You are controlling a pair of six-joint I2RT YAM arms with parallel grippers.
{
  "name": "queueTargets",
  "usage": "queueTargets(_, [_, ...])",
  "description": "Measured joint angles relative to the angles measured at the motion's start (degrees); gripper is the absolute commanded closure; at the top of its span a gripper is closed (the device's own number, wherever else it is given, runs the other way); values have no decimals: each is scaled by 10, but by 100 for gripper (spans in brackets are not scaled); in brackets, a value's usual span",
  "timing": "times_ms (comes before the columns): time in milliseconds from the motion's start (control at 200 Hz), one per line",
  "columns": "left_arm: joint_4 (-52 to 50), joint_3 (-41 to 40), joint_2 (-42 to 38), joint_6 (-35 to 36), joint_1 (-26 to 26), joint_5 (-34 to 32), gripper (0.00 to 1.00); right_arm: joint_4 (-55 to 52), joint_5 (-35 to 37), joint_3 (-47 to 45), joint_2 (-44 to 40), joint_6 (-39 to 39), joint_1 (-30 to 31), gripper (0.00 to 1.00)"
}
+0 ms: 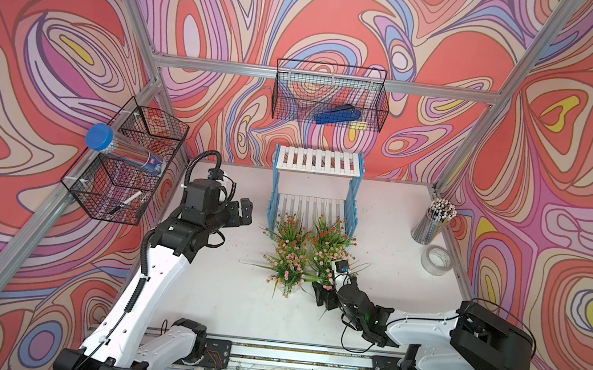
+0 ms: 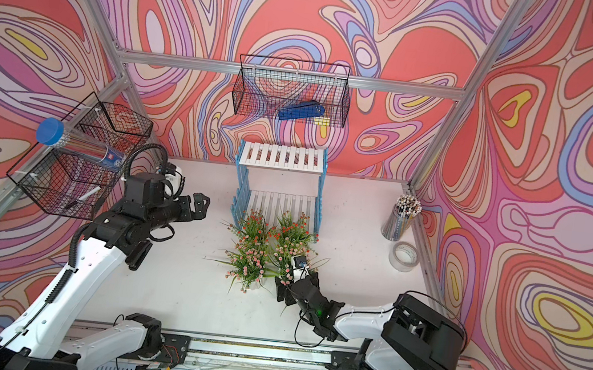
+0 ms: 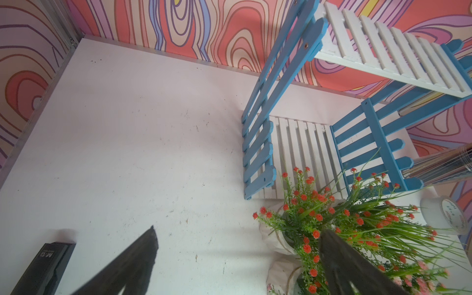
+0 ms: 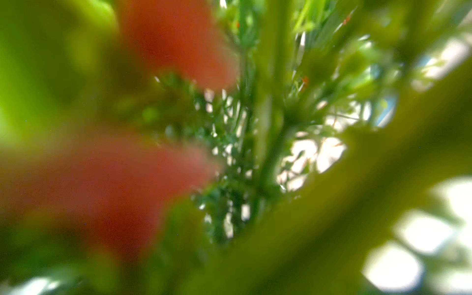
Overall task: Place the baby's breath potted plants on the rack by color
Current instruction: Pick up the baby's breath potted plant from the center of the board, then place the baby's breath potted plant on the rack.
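On the desk all four plants are seen unplaced — rack shelves bare; left jaws are spread, empty; right jaws, in among foliage, are wide apart.

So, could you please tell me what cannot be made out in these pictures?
- Right end effector: in both top views, its fingertips are buried in a pink plant's leaves; any hold on a pot unseen.
- Right wrist view: blurred foliage against the lens; no pot visible.
- Pots: in both top views, hidden under leaves; the left wrist view shows two pots partly.
- Blue object in the back basket: too small behind mesh.
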Motion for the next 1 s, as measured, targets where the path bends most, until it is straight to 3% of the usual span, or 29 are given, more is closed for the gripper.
queueTargets(305, [0,-1,-12,-5,0,1,0,-183,3,27,-133,-2,0,56])
queueTargets(546, [1,-13,-17,-5,0,5,0,-340,14,144,-217,-16,0,59])
queueTargets(806, [2,-18,-18,-6,0,22,0,-475,35,349,-173,-64,-10,63])
queueTargets(1002, [2,-19,-18,-11,0,39,0,-537,-17,565,-54,-116,-90,63])
